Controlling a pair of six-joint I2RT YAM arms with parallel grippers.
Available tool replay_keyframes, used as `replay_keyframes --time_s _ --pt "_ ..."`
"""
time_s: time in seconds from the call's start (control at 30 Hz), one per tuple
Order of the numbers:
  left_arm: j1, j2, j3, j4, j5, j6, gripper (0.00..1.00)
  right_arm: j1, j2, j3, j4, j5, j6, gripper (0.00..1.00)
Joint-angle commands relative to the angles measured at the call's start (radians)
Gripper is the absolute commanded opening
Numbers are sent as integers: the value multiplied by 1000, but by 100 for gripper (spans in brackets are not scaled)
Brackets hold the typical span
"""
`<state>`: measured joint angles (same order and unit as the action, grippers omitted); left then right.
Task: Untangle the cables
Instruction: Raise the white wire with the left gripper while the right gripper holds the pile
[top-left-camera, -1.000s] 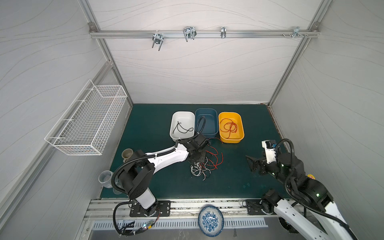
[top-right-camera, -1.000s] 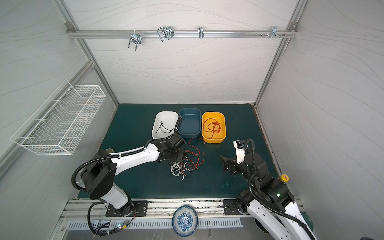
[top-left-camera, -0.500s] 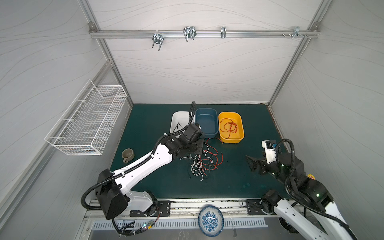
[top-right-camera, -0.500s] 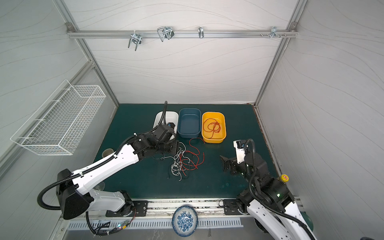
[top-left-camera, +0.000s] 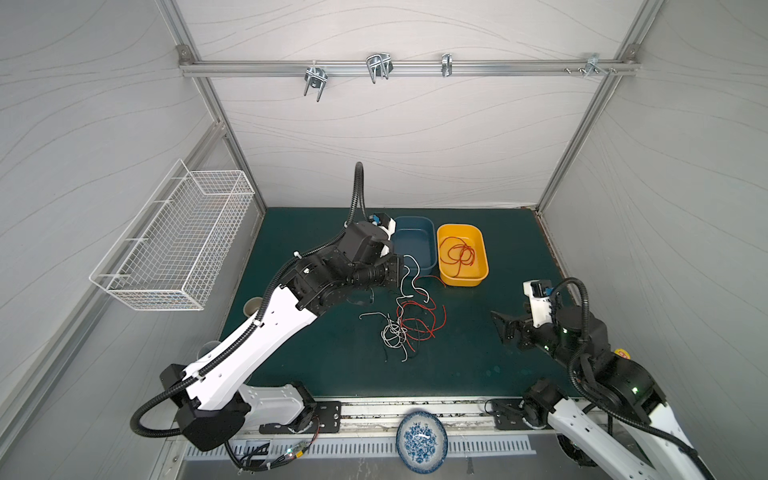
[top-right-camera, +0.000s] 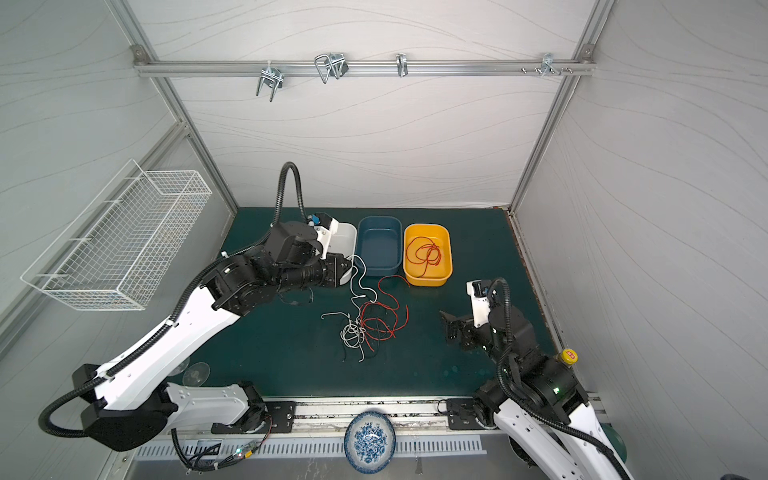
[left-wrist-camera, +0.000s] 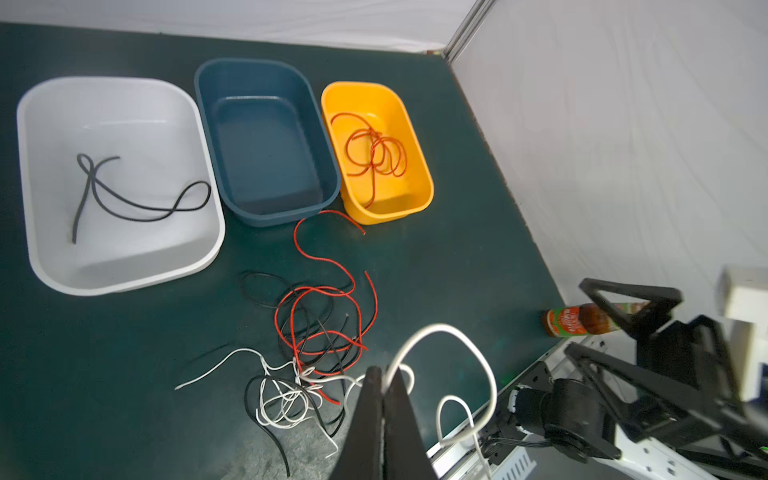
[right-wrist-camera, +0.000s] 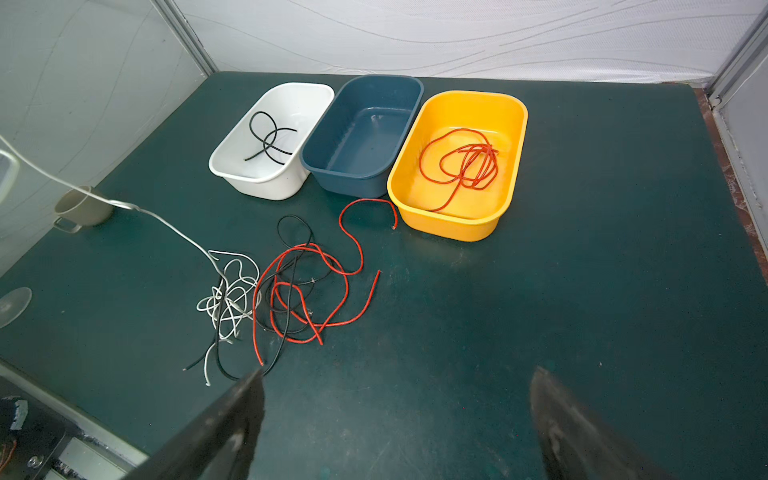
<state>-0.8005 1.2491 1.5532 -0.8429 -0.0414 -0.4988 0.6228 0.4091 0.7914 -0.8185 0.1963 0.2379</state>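
Observation:
A tangle of red, white and black cables (top-left-camera: 405, 326) (right-wrist-camera: 286, 291) lies mid-mat. My left gripper (left-wrist-camera: 384, 374) (top-right-camera: 347, 270) is raised above the mat near the white tray (left-wrist-camera: 25, 124). It is shut on a white cable (left-wrist-camera: 440, 328) that trails down into the heap. My right gripper (right-wrist-camera: 397, 372) (top-left-camera: 498, 326) stands open and holds nothing, low over the mat to the right of the heap. One black cable (left-wrist-camera: 137, 208) lies in the white tray. Red cable (left-wrist-camera: 374, 153) is coiled in the yellow tray (left-wrist-camera: 428, 187). The blue tray (left-wrist-camera: 199, 83) holds nothing.
A cup (right-wrist-camera: 83, 205) and an overturned glass (right-wrist-camera: 14, 301) sit by the left wall. A sauce bottle (left-wrist-camera: 573, 320) stands at the mat's right edge. A wire basket (top-left-camera: 178, 241) hangs on the left wall and a patterned plate (top-left-camera: 422, 440) rests at the front rail.
My left arm has risen from the heap, pulling the white cable up with it. The right arm has not moved.

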Motion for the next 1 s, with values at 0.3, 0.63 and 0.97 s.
replay_keyframes --time_s 0.3,0.63,0.97 --pt "-5 32 338 -59 88 17 0 12 -6 -13 26 -37 -16 99" --pt "-9 63 386 -40 124 -3 0 33 93 22 110 -260 67 99" --pt "-11 77 409 0 166 -38 0 246 299 -168 620 -271 189 98"
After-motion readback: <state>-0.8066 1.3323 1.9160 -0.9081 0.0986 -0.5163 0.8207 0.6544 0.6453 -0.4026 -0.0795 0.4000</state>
